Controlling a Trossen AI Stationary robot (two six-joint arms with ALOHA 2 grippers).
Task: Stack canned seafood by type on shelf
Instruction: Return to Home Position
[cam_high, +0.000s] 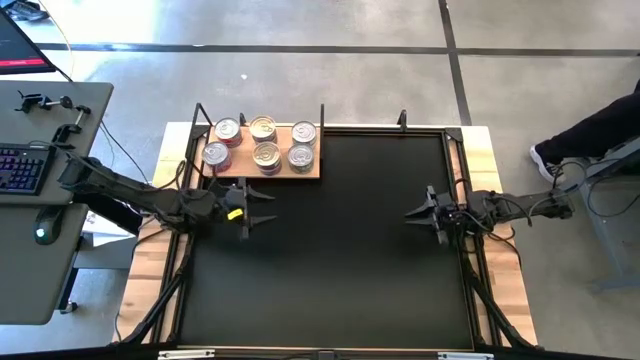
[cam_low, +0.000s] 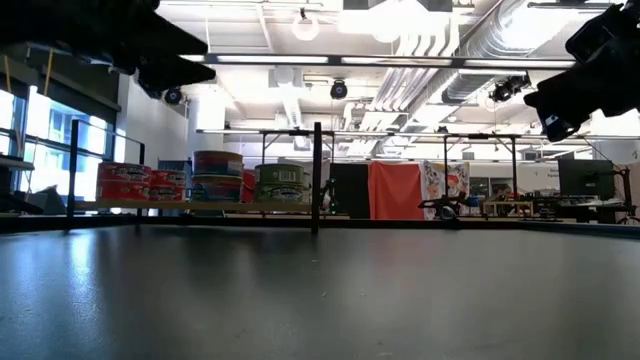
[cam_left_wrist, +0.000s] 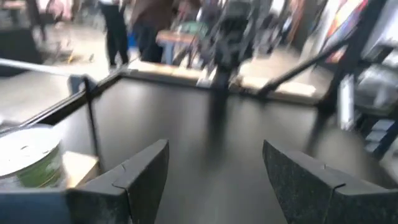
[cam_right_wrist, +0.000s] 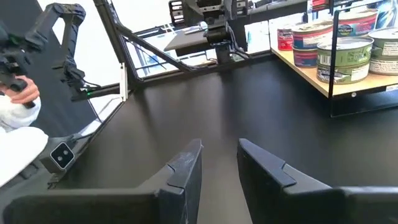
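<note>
Cans (cam_high: 263, 142) sit stacked on the board (cam_high: 285, 174) (six piles); pull the arms back clear of them, left gripper (cam_high: 266, 208) wide and empty, right gripper (cam_high: 420, 213) narrowly parted.

stacked tins (cam_high: 265, 153) stand in two rows of three on the shelf (cam_high: 283, 172).

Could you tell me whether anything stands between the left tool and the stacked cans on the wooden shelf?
Nothing visible does: the open left tool hangs beside the shelf, only bare black mat between it and the cans. The right tool waits opposite.
</note>
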